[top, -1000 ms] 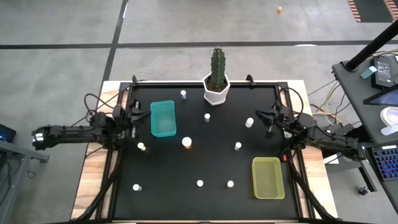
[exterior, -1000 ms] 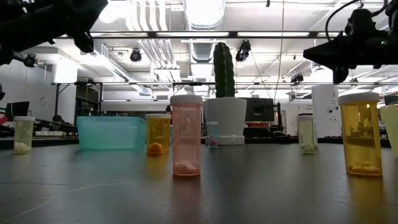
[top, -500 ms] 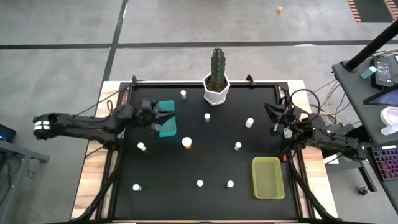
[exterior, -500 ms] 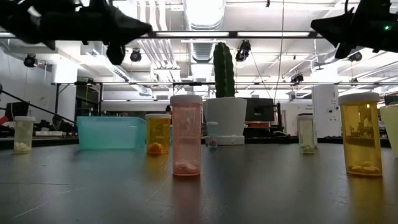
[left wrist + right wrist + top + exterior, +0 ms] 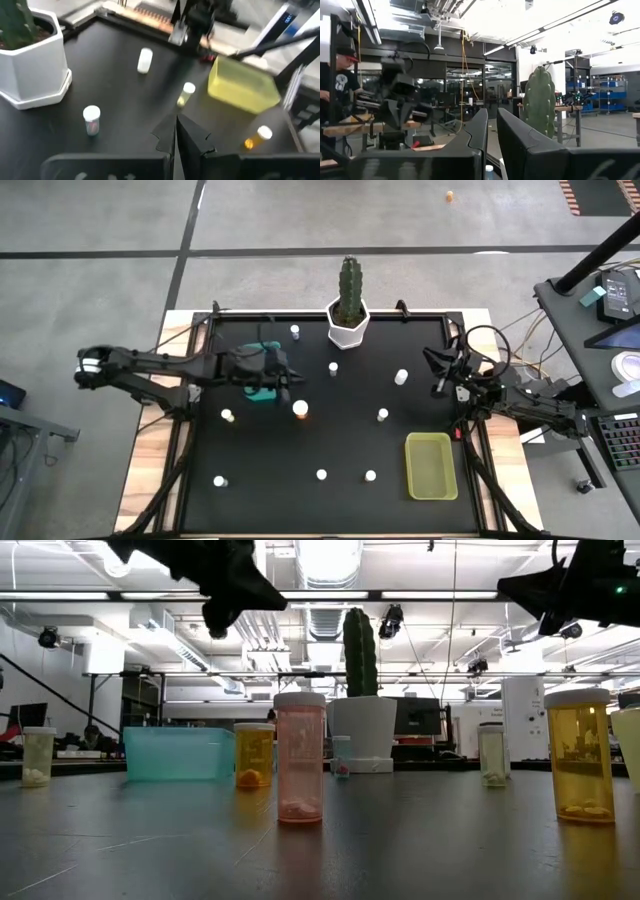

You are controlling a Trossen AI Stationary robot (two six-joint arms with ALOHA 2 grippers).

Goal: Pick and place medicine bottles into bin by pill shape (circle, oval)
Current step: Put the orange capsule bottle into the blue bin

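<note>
Left end effector (image 5: 285, 380) shut, above table, orange bottle (image 5: 300, 410) just beside

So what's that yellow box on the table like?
The see-through yellow plastic tray is a shallow rectangle with rounded corners and looks empty. It lies flat on the black table top, in the near corner on the right arm's side. Nothing touches it; the closest small white-capped bottle stands apart beside it.

The cactus pot (image 5: 348, 326) is standing at the desk's (image 5: 330, 500) far edge. One tray (image 5: 263, 370) is sitting toward the left, apparently partly under the left gripper (image 5: 287, 376); another tray (image 5: 431, 465) is lying near right. The medicine bottles (image 5: 300, 409) are standing scattered between them.
</note>
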